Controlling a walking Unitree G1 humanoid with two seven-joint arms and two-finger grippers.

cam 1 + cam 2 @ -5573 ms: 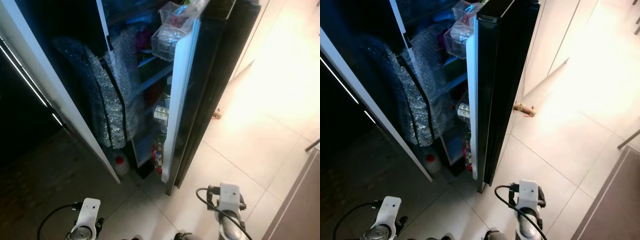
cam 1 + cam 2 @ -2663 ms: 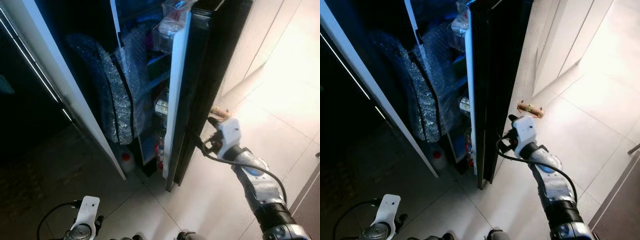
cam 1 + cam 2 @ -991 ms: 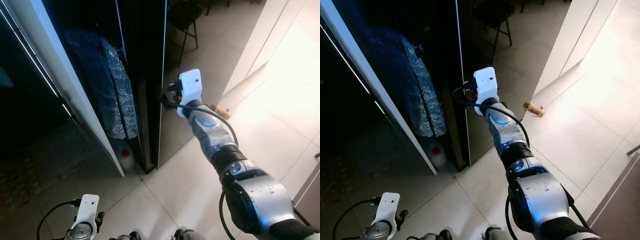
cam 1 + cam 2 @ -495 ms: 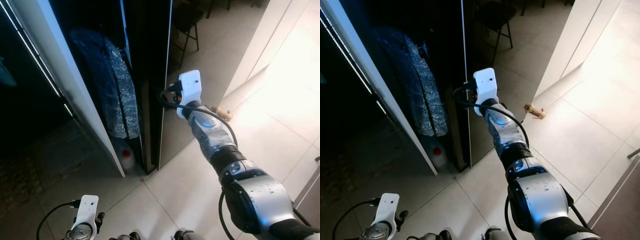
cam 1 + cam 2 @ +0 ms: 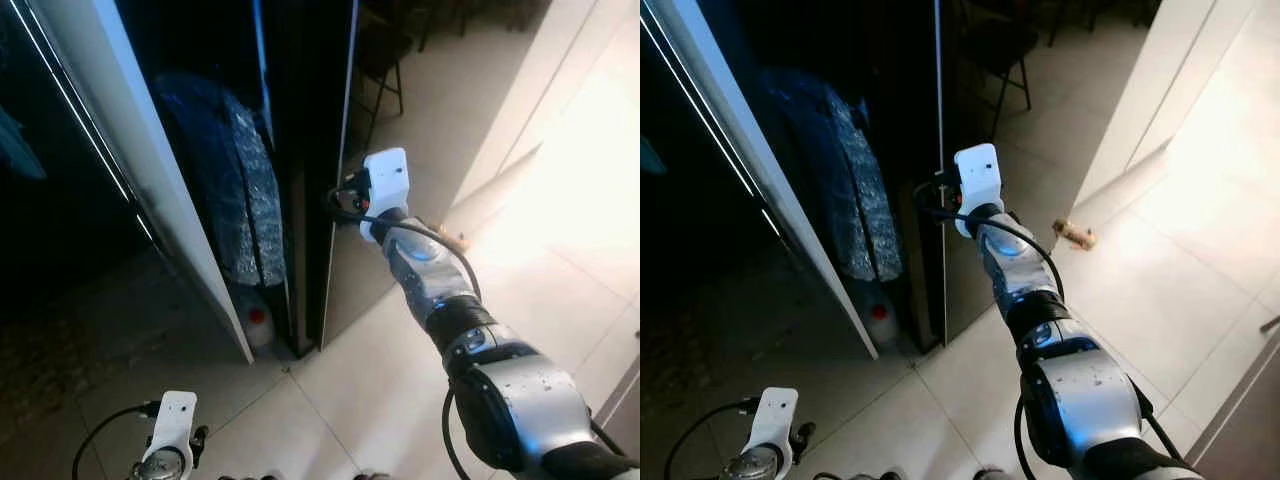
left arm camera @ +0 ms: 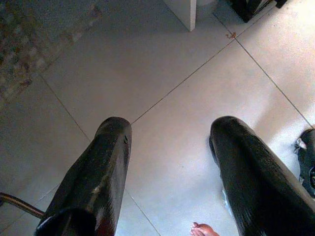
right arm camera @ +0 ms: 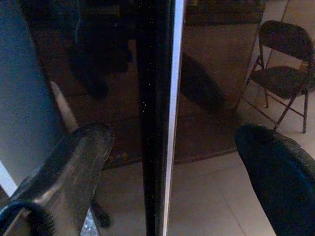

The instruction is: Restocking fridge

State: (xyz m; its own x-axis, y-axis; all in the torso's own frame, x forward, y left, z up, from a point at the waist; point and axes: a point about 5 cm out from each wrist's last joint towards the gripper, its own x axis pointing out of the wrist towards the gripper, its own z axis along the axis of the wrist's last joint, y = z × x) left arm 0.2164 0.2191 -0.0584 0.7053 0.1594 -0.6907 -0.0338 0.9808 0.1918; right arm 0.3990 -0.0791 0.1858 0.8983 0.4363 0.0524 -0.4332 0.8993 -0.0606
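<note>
Black and glossy, the tall fridge door stands almost shut, its thin pale edge running between the spread fingers of the right gripper, which grip nothing. Beside it a silvery bubble-wrap bundle leans above a red-capped plastic jug. Low over the tiled floor, the left gripper hangs with its jaws open.

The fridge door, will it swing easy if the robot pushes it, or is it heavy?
Probably heavy: the door is tall and thick-edged. It should swing stiffly, not flop. Its glossy black face mirrors a chair, so the right hand, open at its edge, might slip.
</note>
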